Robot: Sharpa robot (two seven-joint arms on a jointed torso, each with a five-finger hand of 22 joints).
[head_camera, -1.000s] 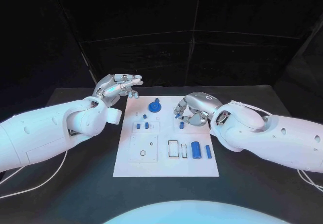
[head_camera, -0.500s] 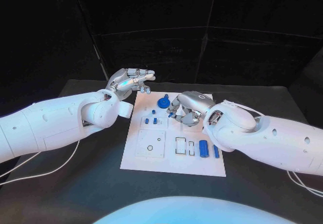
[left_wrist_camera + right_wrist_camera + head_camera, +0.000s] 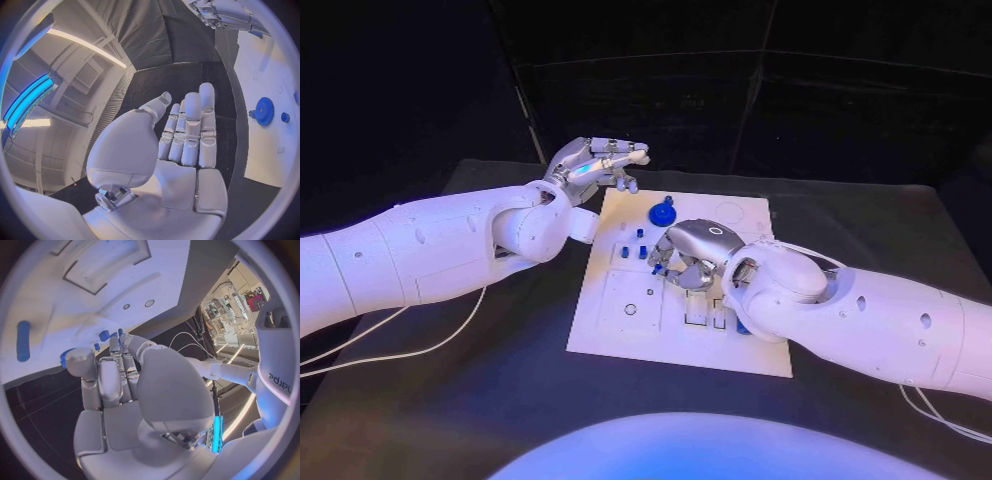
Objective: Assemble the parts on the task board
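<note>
Fingers of our left hand [image 3: 596, 163] are straight and apart, holding nothing, raised beside the far left corner of the task board [image 3: 625, 330]; the blue gear [image 3: 661, 214] lies just to its right. Further right, our right hand [image 3: 687, 255] curls down over the board's middle, fingertips among small blue parts [image 3: 104, 335]; we cannot tell whether it grips one. The blue cylinder [image 3: 23, 341] lies under our right wrist, long axis across it. We judge the right hand nearer.
</note>
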